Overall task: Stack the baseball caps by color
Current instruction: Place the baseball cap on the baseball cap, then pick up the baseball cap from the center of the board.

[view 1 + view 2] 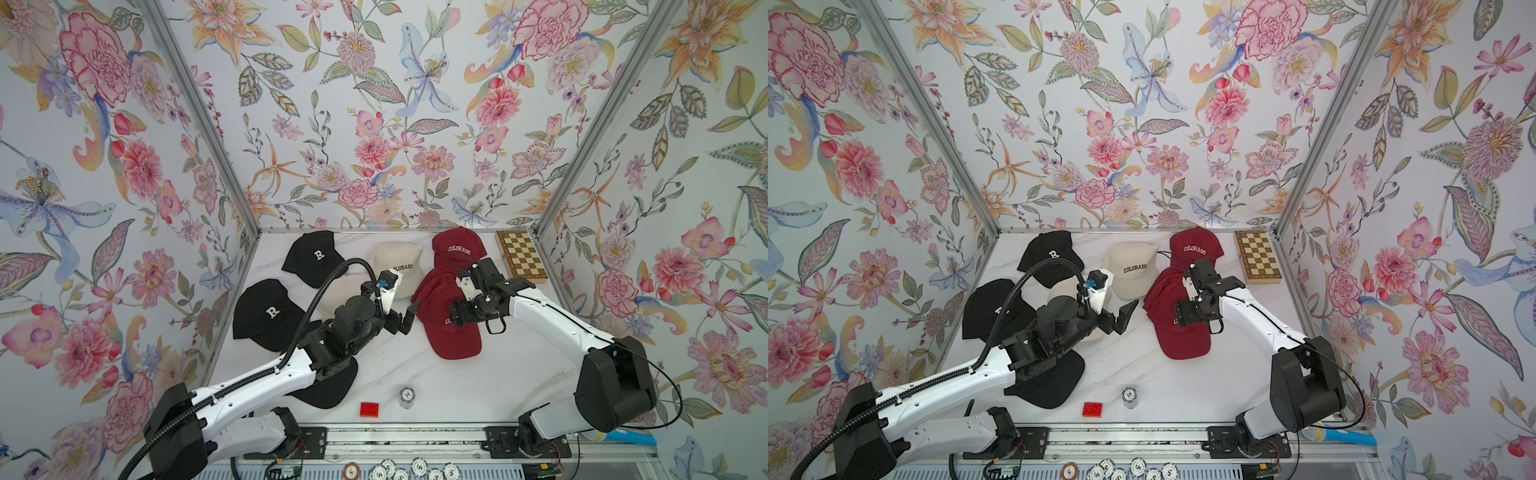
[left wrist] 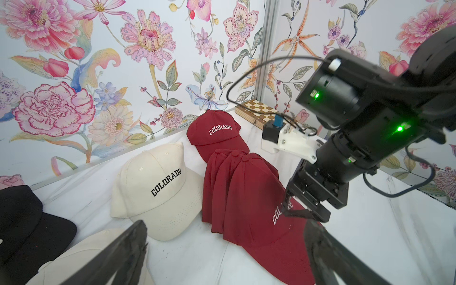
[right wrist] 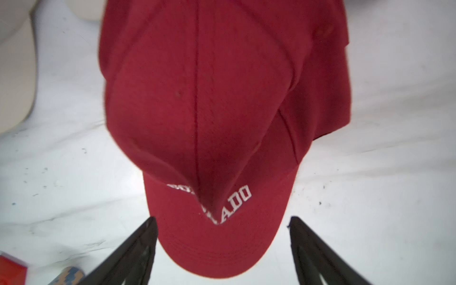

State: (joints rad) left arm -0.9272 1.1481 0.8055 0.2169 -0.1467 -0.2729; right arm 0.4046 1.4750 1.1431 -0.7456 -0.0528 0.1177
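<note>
Nine baseball caps [image 1: 1133,266] lie on the white table [image 1: 519,374], read in the top views as a dial with the back wall at twelve: three black, two cream, four maroon.

The far black cap [image 1: 313,255] sits at eleven and the side black cap [image 1: 270,311] at nine, each showing a white "R". The near black cap [image 1: 332,390] at seven lies mostly under the left arm [image 1: 257,382], its letter hidden. The lettered cream cap [image 1: 399,266] at twelve bears black "COLORADO". The second cream cap [image 1: 334,291], at ten, is half covered by the same arm.

The lone maroon cap [image 1: 457,249] sits at one with white "COLORADO" on its front. The maroon stack [image 1: 453,345] at three holds three caps nested with brims toward six, their crowns fanned out in the left wrist view. The top crown sags forward over the middle of its lettering.

The left gripper [image 1: 411,318] hangs near the centre, fingers spread and empty. The right gripper [image 3: 222,219] is over the stack, its fingers wide apart on either side of the top cap's brim, not clamping it.

One chessboard [image 1: 521,255] lies at two. One red brick [image 1: 368,409] and one short pile of poker chips [image 1: 407,397] lie at six.
</note>
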